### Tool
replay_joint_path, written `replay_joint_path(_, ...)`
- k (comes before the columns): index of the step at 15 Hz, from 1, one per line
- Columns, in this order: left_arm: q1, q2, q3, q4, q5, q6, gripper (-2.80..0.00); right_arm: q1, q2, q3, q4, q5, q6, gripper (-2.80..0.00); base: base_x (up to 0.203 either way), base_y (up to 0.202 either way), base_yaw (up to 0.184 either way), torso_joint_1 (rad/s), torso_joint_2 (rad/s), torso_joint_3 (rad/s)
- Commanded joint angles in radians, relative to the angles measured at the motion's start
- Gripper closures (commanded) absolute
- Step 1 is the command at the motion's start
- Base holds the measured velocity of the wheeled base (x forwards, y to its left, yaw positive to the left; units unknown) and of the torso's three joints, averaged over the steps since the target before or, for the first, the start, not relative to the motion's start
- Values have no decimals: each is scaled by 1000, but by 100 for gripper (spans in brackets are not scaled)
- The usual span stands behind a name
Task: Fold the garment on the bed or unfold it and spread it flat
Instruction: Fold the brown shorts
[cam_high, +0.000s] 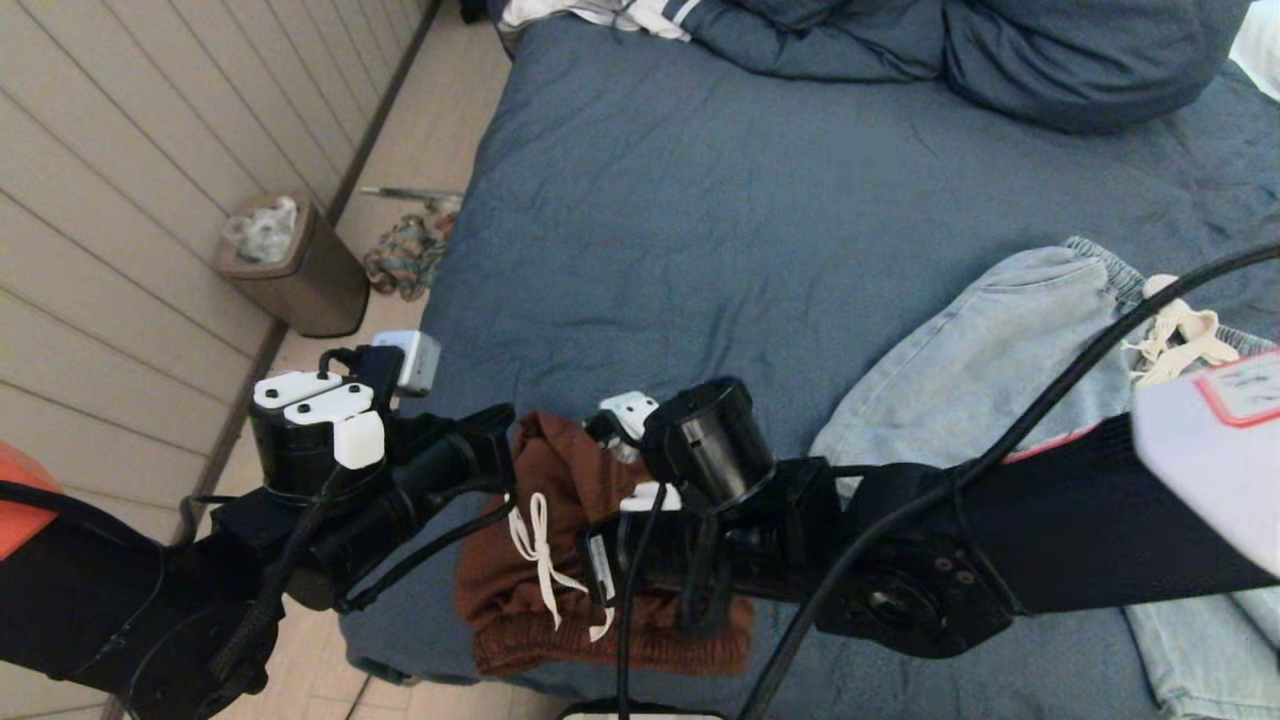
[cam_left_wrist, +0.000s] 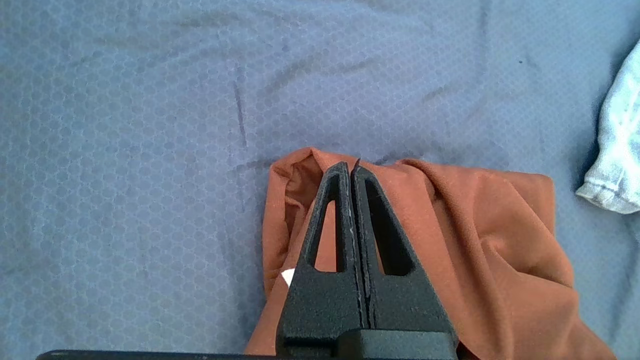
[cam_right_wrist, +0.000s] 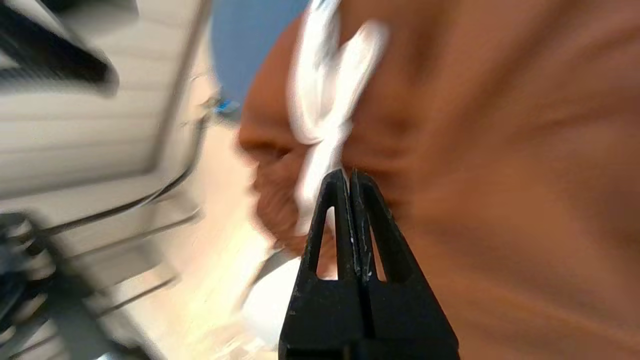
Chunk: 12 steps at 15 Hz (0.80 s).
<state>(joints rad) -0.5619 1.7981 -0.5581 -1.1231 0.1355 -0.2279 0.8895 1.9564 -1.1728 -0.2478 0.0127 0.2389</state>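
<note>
A rust-brown garment (cam_high: 565, 480) with a white drawstring (cam_high: 540, 555) lies bunched at the near left corner of the bed (cam_high: 700, 200), which has a slate-blue cover. My left gripper (cam_left_wrist: 351, 167) hovers shut over the garment (cam_left_wrist: 475, 225), tips at its far edge, with nothing between the fingers. My right arm (cam_high: 900, 560) reaches across from the right. Its gripper (cam_right_wrist: 350, 172) is shut, with its tips against the brown cloth (cam_right_wrist: 500, 150) just below the drawstring bow (cam_right_wrist: 325, 100). In the head view the right wrist hides those fingertips.
Light-blue jeans (cam_high: 1000, 350) lie spread on the bed's right side. The bunched blue duvet (cam_high: 1000, 50) fills the far end. Left of the bed are bare floor, a brown waste bin (cam_high: 300, 265) by the panelled wall, and a small heap of cloth (cam_high: 405, 255).
</note>
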Motion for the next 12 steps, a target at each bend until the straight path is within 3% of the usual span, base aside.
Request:
replay_joint_path(1, 1, 6, 0, -6, 1, -2, 0, -20, -75, -12, 47, -112, -98, 0, 0, 0, 0, 0, 0, 0)
replay_joint_path(2, 4, 11, 0, -6, 1, -2, 0, -20, -68, -26, 56, -160, -117, -280, 0, 0, 0, 0, 0, 0)
replay_joint_path(6, 20, 36, -2, -9, 1, -2, 0, -16, -28, -14, 56, -179, -192, -280, 0, 0, 0, 0, 0, 0)
replay_joint_path(9, 22, 52, 0, -17, 1, -2, 0, -9, -1, -15, 53, -187, -196, -280, 0, 0, 0, 0, 0, 0)
replay_joint_path(12, 23, 58, 1, -18, 1, -2, 0, -2, 28, -12, 44, -262, -225, -280, 0, 0, 0, 0, 0, 0)
